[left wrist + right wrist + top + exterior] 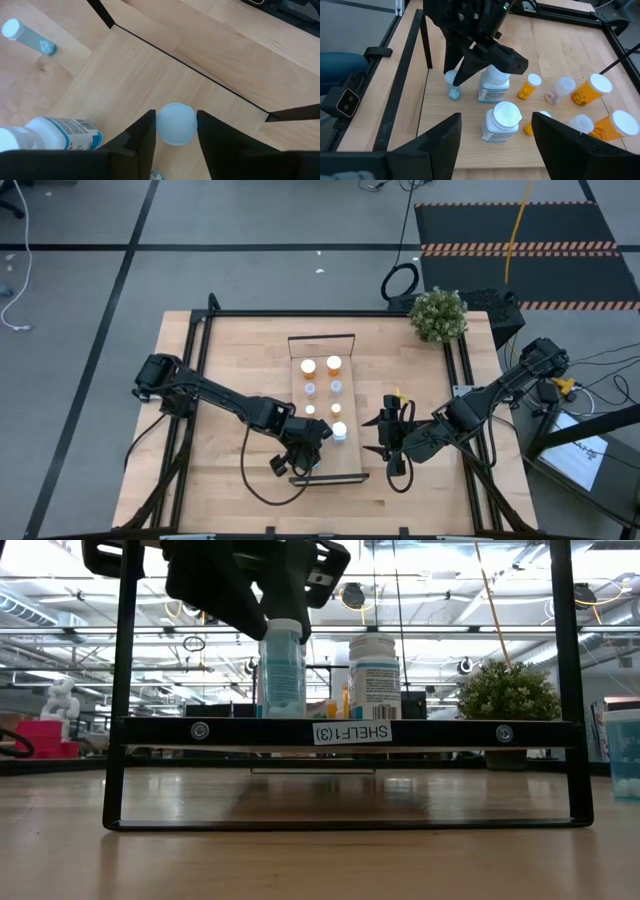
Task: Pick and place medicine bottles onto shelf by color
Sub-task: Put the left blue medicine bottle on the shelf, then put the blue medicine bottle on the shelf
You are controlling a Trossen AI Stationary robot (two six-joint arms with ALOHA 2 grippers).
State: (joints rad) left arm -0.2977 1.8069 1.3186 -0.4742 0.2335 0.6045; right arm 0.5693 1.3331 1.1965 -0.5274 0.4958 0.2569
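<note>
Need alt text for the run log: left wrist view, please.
The left gripper has its two dark fingers on either side of a small bottle's white cap, above the light-wood shelf. A larger white bottle with a blue label stands beside it, and a pale blue bottle stands on the tabletop beyond the shelf.

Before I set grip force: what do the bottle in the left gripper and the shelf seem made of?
Bottle in the left gripper: probably translucent pale-blue plastic, since light shows through it, with a matte white cap. Shelf: light wood with visible grain, framed by dark rails, likely painted metal.
</note>
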